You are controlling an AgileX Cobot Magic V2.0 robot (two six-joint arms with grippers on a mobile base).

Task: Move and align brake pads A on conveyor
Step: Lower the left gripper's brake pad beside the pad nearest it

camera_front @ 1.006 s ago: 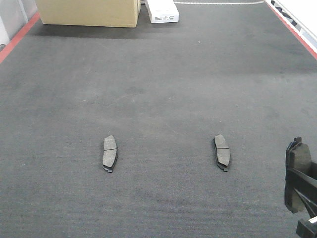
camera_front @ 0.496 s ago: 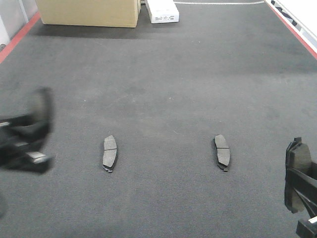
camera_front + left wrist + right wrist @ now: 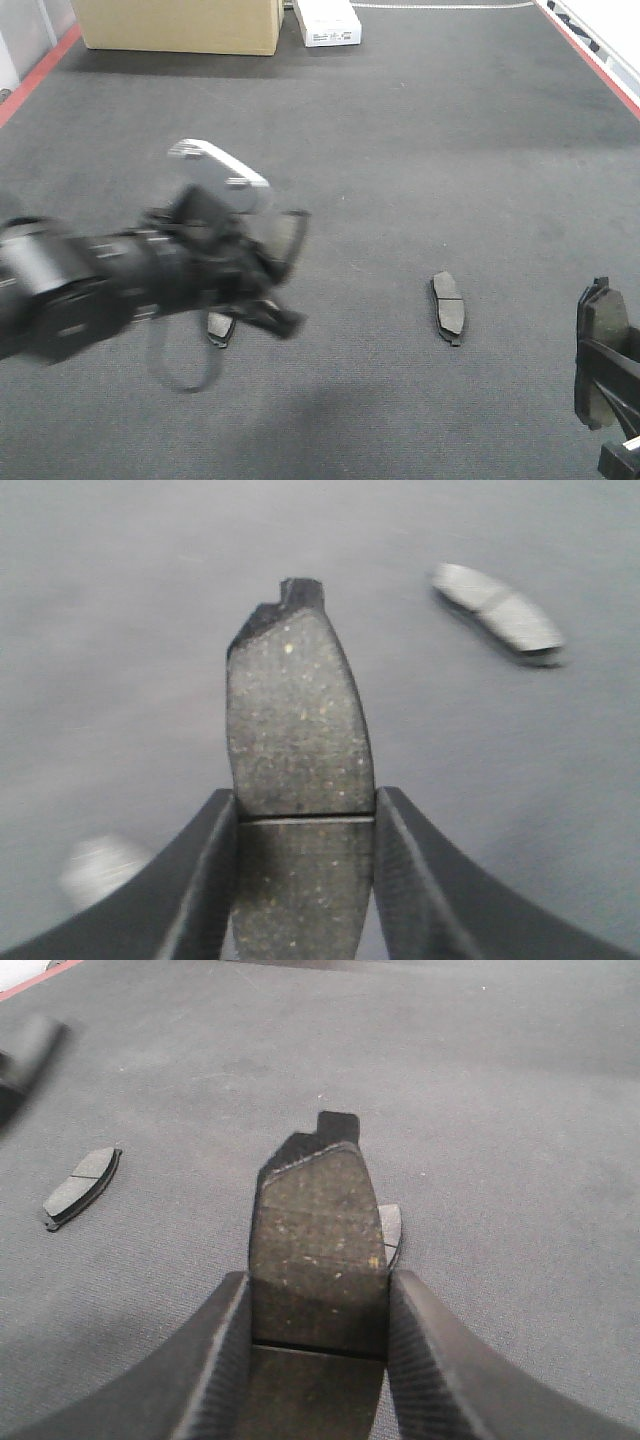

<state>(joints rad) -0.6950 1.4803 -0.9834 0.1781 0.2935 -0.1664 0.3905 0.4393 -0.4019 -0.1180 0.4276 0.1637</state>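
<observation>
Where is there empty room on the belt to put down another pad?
The conveyor is bare from the cardboard box and white box at the far end down to the lying brake pad. It is crowded at the left, where the left gripper covers another pad.

A tan cardboard box (image 3: pixel 178 25) stood at the far end of the grey surface — left of centre. A smaller white carton (image 3: pixel 327 22) lay just beside its right side, bearing illegible print.
</observation>
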